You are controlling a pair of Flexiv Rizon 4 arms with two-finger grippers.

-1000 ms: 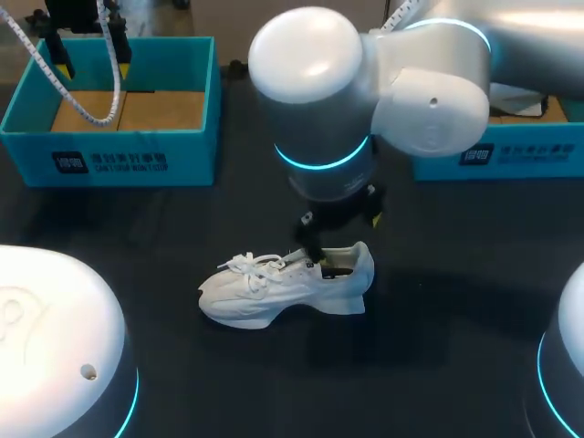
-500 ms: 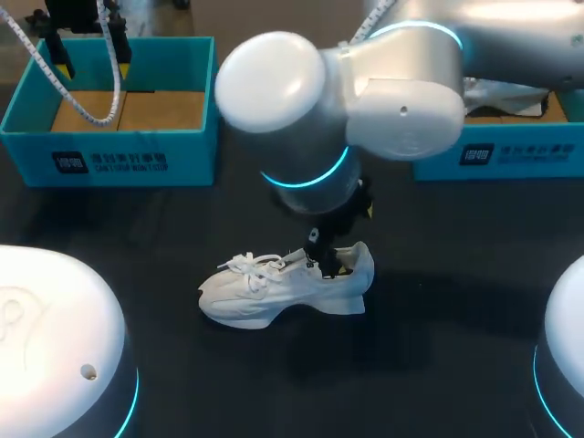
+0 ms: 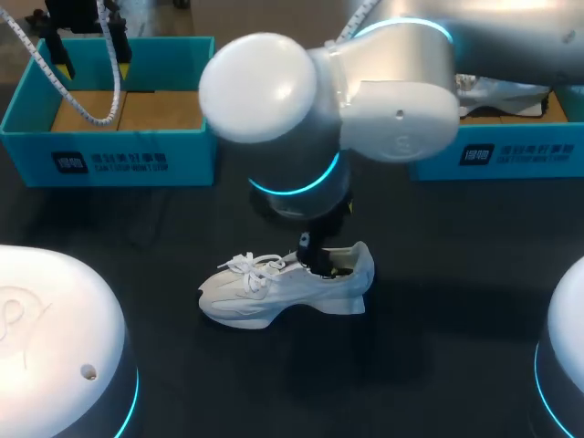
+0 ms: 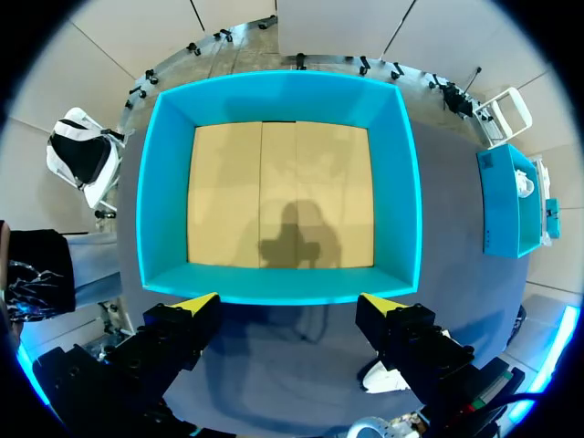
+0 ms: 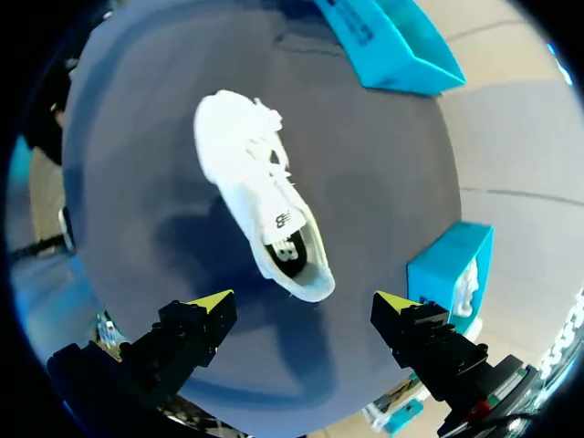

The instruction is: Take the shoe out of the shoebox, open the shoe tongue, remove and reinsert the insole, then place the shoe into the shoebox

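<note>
A white shoe [image 3: 283,287] lies on its sole on the dark table, toe toward my left, laces tied. My right gripper [image 3: 315,254] hangs just above its heel opening, mostly hidden under the arm's big elbow. In the right wrist view the shoe [image 5: 265,210] lies ahead of the right gripper [image 5: 304,303], whose yellow tips stand wide open and hold nothing. My left gripper [image 3: 91,66] hovers open over the empty teal shoebox [image 3: 109,151] at the back left. In the left wrist view that shoebox [image 4: 278,283] with its cardboard floor lies straight under the left gripper [image 4: 290,306].
A second teal box [image 3: 493,155] with something white inside stands at the back right, also seen as the second box [image 5: 452,269] in the right wrist view. White arm bases fill the front corners. Bare dark table [image 3: 438,292] surrounds the shoe.
My right arm's elbow has swung to the left, and its gripper has shifted slightly left over the shoe's heel. The shoe and the left arm have not moved.
</note>
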